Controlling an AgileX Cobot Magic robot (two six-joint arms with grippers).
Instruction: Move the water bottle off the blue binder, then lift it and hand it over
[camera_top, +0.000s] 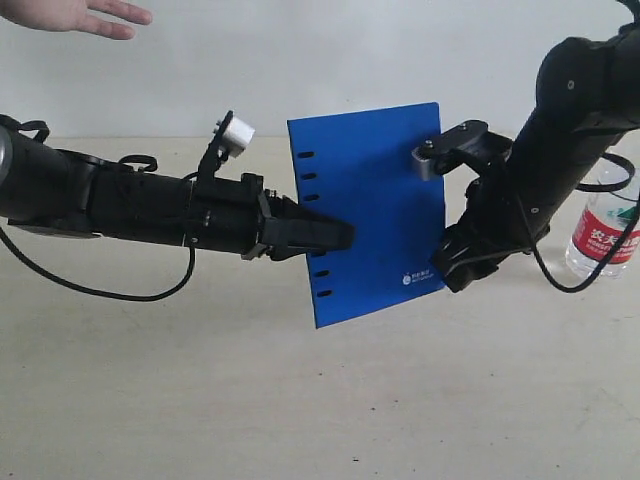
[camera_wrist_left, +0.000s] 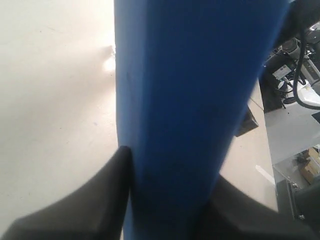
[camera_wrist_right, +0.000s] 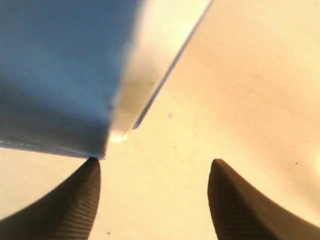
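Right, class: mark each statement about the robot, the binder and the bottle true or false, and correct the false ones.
1. The left gripper is clamped on the slotted edge of the blue binder. True.
2. The water bottle rests on the binder. False: it stands on the table, at the far right.
3. The right gripper is shut on the binder. False: its fingers are apart, with the binder's corner beside one.
4. A person's hand shows at the top left of the exterior view. True.
5. The binder lies flat on the table. False: it is held up off it.
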